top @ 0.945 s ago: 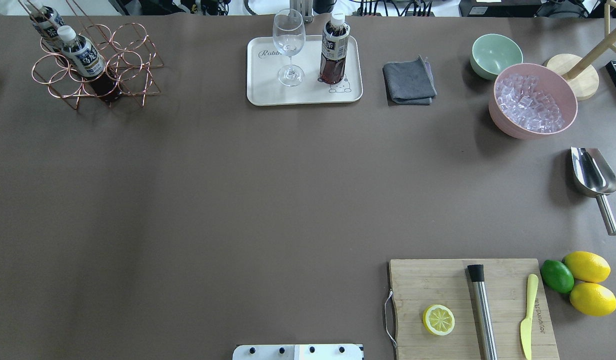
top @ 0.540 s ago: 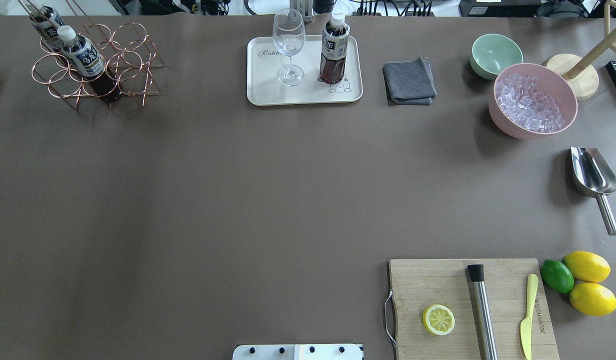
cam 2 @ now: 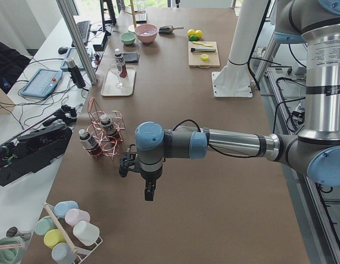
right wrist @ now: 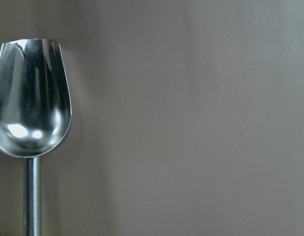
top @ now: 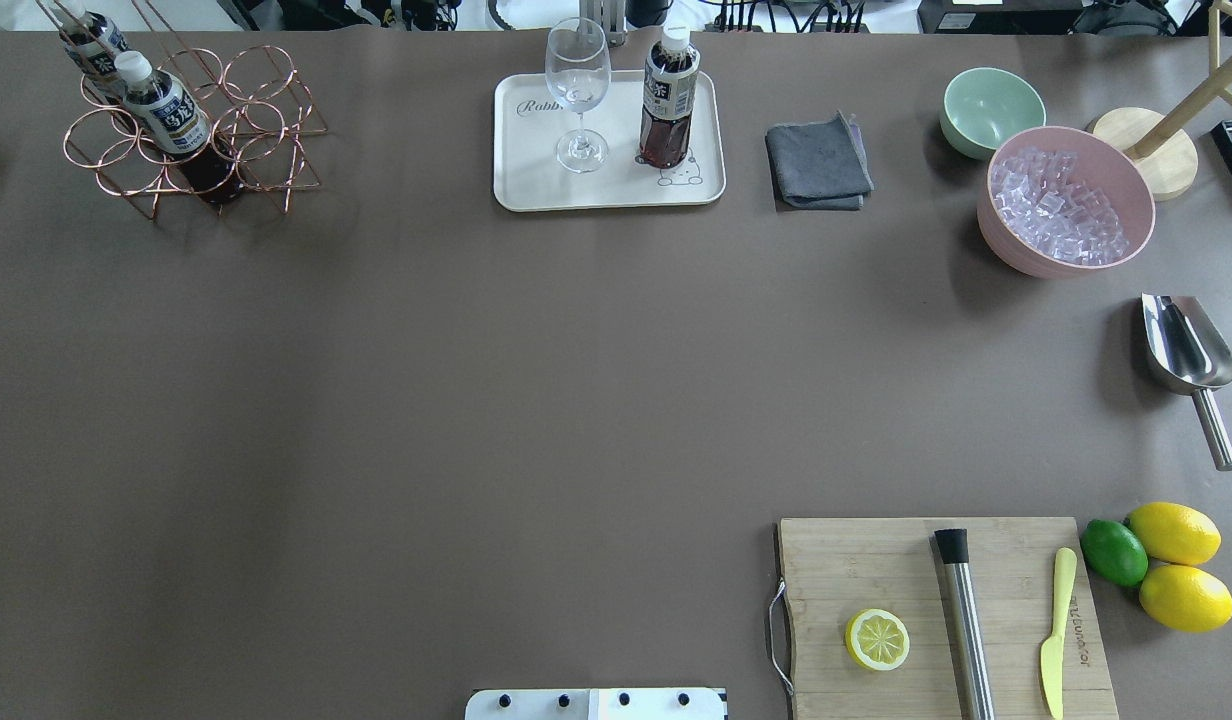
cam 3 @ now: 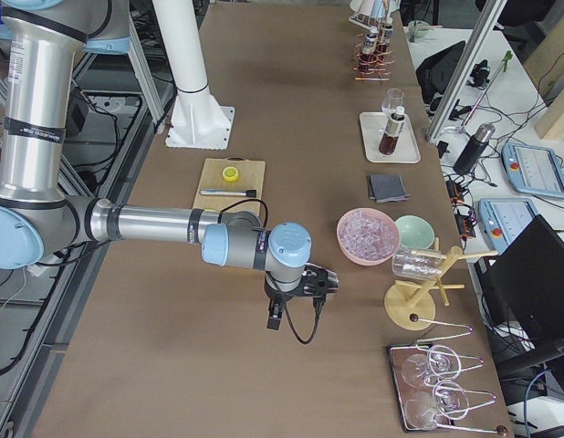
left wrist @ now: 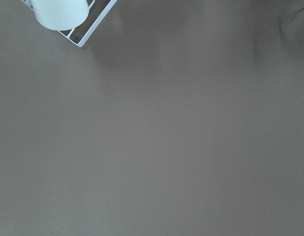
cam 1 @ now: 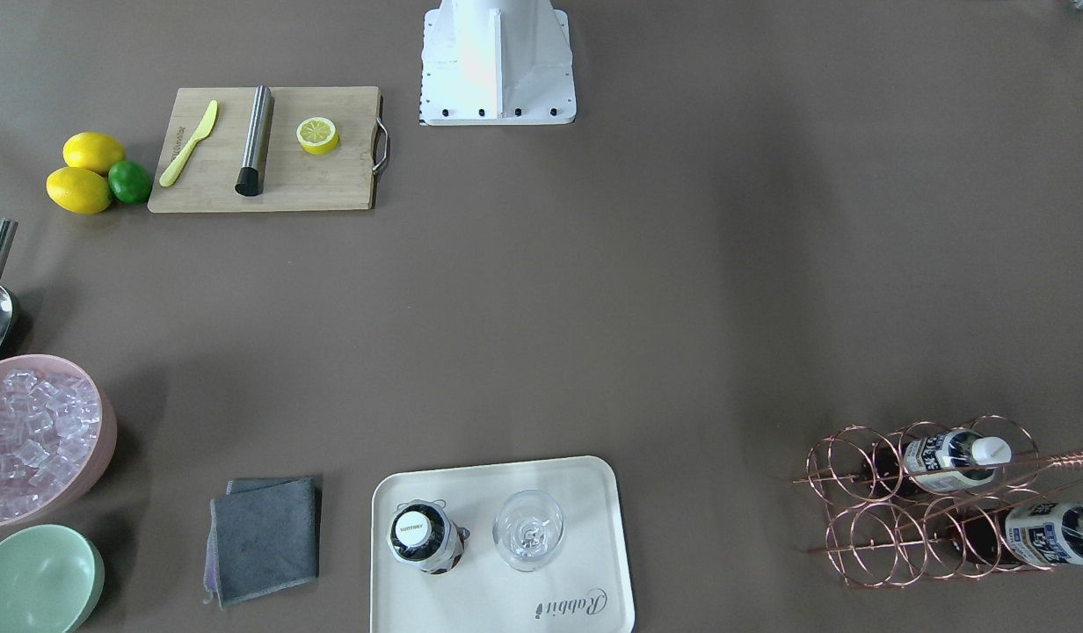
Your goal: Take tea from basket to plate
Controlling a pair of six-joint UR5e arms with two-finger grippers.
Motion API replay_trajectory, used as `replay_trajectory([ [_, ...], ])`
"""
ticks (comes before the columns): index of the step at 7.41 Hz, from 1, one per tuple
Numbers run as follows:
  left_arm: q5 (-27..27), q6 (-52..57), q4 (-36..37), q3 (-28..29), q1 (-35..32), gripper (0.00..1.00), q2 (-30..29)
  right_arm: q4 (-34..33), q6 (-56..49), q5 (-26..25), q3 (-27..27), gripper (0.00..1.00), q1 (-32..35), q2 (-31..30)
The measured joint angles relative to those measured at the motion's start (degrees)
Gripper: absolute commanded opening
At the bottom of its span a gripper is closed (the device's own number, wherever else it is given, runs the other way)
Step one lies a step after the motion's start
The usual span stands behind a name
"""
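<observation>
Whether the left gripper (cam 2: 126, 163) holds its fingers apart or together cannot be told (only a side view shows it); the same goes for the right gripper (cam 3: 320, 281); both hang over the table (top: 476, 400); one tea (top: 668, 100) stands upright on the plate (top: 536, 190) beside a wine glass (top: 577, 95); a second bottle (top: 166, 112) and a third bottle (top: 94, 52) sit in the basket (top: 266, 150).

2 fixed cameras look steeply down on the brown table (top: 476, 400) from opposite long sides, sharing the cream-white rectangular tray (top: 526, 160). 2 others look along it from either end. Both wrist cameras face straight down, close; the right 1 shows the shiny steel scoop (right wrist: 31, 93).
</observation>
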Motion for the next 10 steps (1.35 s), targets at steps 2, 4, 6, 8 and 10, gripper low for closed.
replay_trajectory([
  [2,0.23,-0.03,0.01,-0.03,0.08,0.98,-0.05,0.0,0.0,-0.01,0.0,1.0,0.01,0.0],
  [4,0.26,-0.07,0.01,-0.05,0.42,0.98,-0.05,0.0,-0.03,-0.04,-0.01,1.0,-0.02,0.0],
  [6,0.33,-0.07,0.01,0.17,0.58,0.98,-0.06,0.0,-0.07,-0.05,-0.01,1.0,-0.04,0.0],
  [8,0.35,-0.07,0.01,0.31,0.73,0.98,-0.13,0.0,-0.09,-0.05,0.0,1.0,-0.03,0.0],
  [10,0.35,-0.07,0.01,0.51,0.81,0.98,-0.59,0.0,-0.09,-0.05,-0.03,1.0,-0.05,-0.05],
])
